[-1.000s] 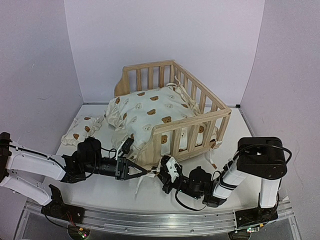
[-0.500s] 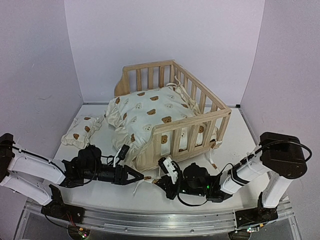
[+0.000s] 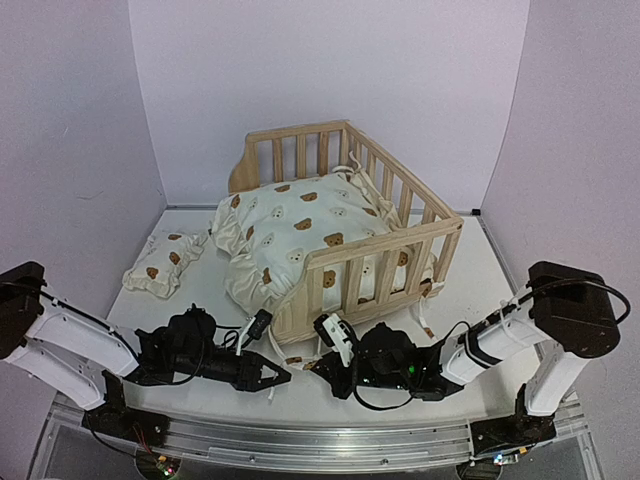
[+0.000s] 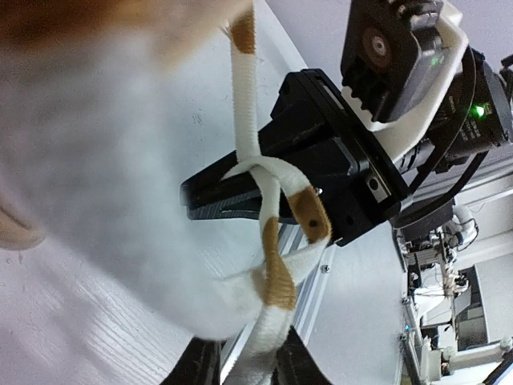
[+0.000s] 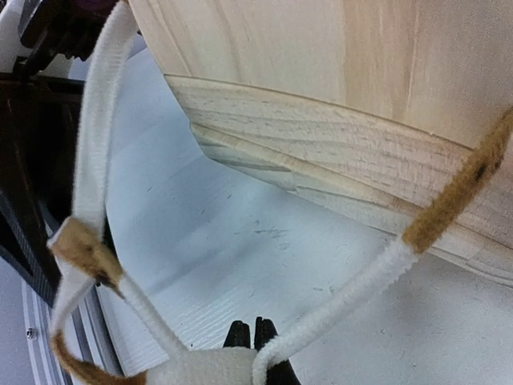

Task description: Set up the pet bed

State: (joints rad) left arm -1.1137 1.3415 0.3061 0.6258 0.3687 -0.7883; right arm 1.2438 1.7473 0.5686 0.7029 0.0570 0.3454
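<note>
1. The left gripper lies low by the near edge of the table, left of the middle and pointing right. In its wrist view the fingers stand narrowly apart, with a strand of the cushion's ties loose between them.
2. The right gripper lies just beside it at the middle of the near edge, pointing left, tip to tip. Its fingers are nearly together, pinching the cream fabric of the ties.
3. The ties, cream with brown ends, loop and cross between the two grippers, just off the frame's near-left corner.
4. The pine frame stands mid-table, reaching toward the far edge, with slatted rails on its near, right and far sides.
5. The bear-print cushion sits bunched inside it, bulging out over the open left side.
6. The small pillow lies flat by the left edge, just beside the cushion's ruffle.
</note>
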